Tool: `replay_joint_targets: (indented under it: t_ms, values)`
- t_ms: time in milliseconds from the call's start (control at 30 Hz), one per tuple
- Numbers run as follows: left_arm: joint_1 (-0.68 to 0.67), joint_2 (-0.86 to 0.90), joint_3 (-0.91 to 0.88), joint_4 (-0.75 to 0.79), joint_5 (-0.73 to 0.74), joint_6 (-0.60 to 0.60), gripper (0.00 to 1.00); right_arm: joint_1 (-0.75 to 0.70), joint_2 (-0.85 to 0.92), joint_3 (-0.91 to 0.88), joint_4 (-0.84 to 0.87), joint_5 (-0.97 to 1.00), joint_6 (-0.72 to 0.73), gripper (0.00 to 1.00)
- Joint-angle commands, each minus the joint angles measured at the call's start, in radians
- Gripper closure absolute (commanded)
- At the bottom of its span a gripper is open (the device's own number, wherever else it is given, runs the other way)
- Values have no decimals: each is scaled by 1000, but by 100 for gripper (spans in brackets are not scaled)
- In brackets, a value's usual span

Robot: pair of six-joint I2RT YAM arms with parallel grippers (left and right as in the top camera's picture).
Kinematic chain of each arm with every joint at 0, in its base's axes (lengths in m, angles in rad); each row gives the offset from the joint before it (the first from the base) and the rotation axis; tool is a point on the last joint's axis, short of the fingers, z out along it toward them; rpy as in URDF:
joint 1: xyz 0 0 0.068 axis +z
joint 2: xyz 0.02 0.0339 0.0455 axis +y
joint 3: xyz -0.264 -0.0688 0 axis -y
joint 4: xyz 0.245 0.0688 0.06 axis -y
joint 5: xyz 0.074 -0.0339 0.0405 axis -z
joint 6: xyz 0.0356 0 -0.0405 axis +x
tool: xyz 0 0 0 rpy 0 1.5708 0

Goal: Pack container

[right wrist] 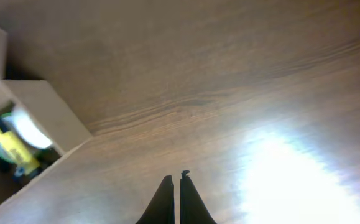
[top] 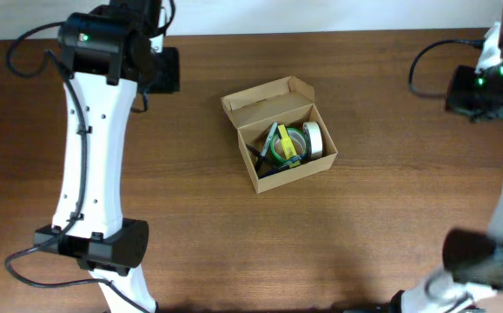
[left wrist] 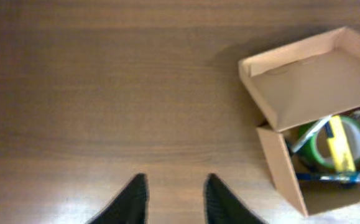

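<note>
**A:** Where is the box (top: 296,174)?

**B:** Seen from overhead, near the middle of the table (top: 390,217), a little toward 12 o'clock and turned at a slant. Its lid (top: 267,100) is open and folded back toward 11 o'clock.

**A:** What's in it?

**B:** A green roll of tape (top: 291,148) with a yellow thing across it, and a white roll (top: 313,139) just beside it at 3 o'clock. The left wrist view also shows a blue pen (left wrist: 329,177) lying low in the box.

**A:** And the left gripper (left wrist: 176,178)?

**B:** Its fingers stand apart with only bare table between them. The box lies toward 4 o'clock, well clear.

**A:** The right gripper (right wrist: 176,176)?

**B:** Closed, fingers nearly touching, holding nothing, over bare wood. In its view the box is at the 9 o'clock edge.
</note>
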Motion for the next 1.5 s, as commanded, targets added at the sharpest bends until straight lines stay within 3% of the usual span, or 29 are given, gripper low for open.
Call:
replay_joint_targets:
  t_ms: [0,67,500,1467]
  values:
    - [19,-39,5,-27,13,-7,82,-38,100,-5,7,-129,-64,96]
    - [19,-39,3,-41,14,-7,90,-48,163,-5,9,-206,-117,96]
    - [19,-39,2,-41,51,-7,96,-47,483,-16,-25,-393,-258,96]
    - [19,-39,2,-40,50,-6,98,253,594,-107,68,-388,-310,96]
